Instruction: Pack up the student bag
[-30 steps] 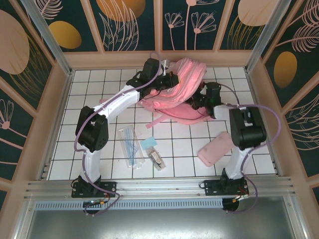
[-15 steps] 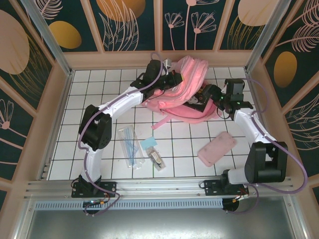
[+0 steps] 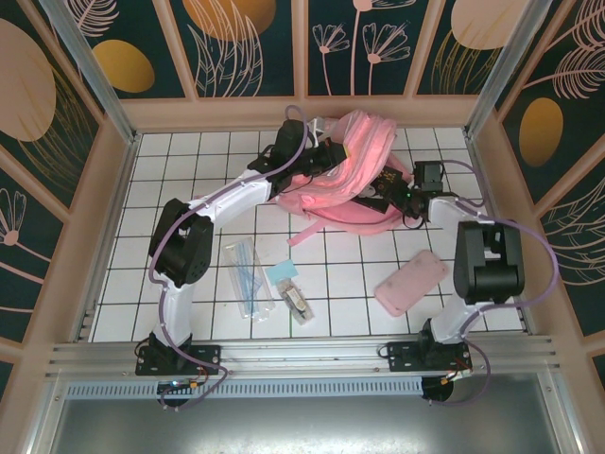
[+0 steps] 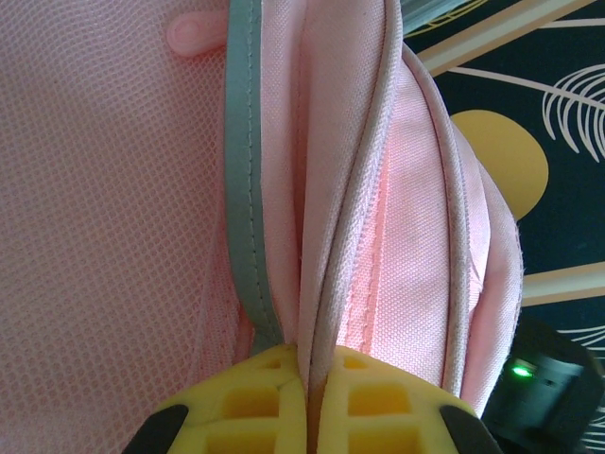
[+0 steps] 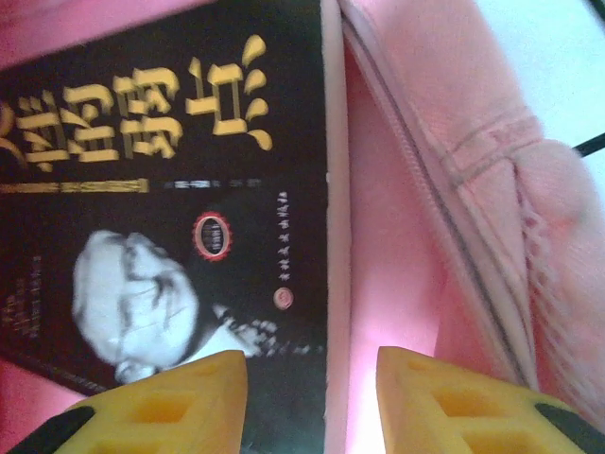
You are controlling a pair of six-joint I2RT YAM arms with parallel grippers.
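White-tiled tabletop, top view: the student bag lay at twelve o'clock, with the left gripper at its nine o'clock side and the right gripper at its four o'clock. A flat pink pouch sat at the table's four o'clock. Left wrist view: yellow fingers were clamped on a fold of the bag. Right wrist view: jaws stood apart over a black book inside the bag.

Pink pouch, clear sleeve
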